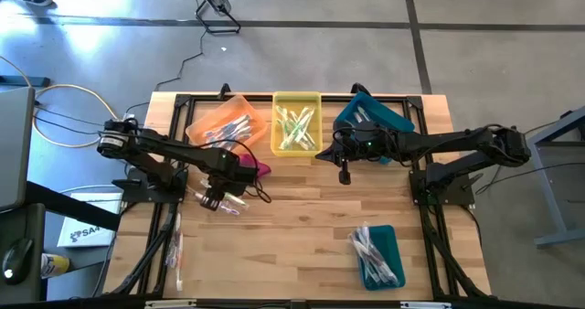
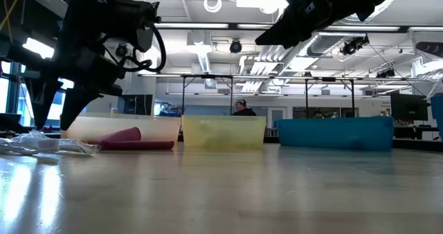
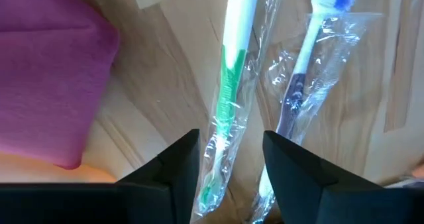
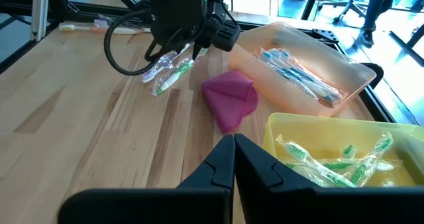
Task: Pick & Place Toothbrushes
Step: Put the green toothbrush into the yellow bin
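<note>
Left gripper (image 3: 230, 168), jaws spread astride a wrapped green toothbrush (image 3: 228, 85) on the table (image 1: 302, 227); bins seemingly part-filled, several brushes still loose.

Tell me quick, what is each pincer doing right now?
Left pincer: open, fingers either side of a wrapped green toothbrush on the table.
Right pincer: closed, holding nothing.

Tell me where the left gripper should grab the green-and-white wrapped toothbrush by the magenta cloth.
Grip the green-and-white toothbrush mid-handle, coming straight down from above. It lies flat on the table in clear wrap, its handle running between the left gripper fingers, which stand open astride it. Probably close across the narrow handle, clear of the blue toothbrush alongside and the magenta cloth.
</note>
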Action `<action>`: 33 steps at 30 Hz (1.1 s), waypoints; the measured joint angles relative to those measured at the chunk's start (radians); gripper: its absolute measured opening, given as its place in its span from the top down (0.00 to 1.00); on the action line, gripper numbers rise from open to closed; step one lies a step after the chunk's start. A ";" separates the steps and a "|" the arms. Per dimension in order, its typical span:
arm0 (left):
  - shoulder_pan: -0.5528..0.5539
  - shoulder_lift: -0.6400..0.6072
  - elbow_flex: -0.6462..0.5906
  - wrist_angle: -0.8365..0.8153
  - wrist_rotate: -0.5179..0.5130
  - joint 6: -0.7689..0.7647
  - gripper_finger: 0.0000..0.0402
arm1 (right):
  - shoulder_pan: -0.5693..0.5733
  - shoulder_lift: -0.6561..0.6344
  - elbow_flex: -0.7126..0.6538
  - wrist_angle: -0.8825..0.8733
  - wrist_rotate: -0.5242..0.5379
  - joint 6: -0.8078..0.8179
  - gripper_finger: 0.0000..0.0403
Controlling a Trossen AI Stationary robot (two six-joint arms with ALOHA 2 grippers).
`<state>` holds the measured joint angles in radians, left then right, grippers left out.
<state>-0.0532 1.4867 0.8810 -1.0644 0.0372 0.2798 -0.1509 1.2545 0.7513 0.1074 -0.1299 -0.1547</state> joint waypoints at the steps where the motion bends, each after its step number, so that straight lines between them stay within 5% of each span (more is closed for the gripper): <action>1: 0.000 0.004 0.000 0.000 0.002 0.000 0.60 | 0.000 0.000 0.000 0.000 0.000 0.000 0.99; 25: -0.033 0.022 -0.143 0.137 0.050 -0.157 0.60 | 0.000 0.000 0.000 0.000 0.000 0.000 0.99; 33: -0.032 0.023 -0.143 0.154 0.032 -0.158 0.79 | 0.000 0.000 0.000 0.000 0.000 0.000 0.99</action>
<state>-0.0853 1.5093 0.7376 -0.9108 0.0692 0.1219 -0.1507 1.2545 0.7513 0.1074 -0.1297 -0.1547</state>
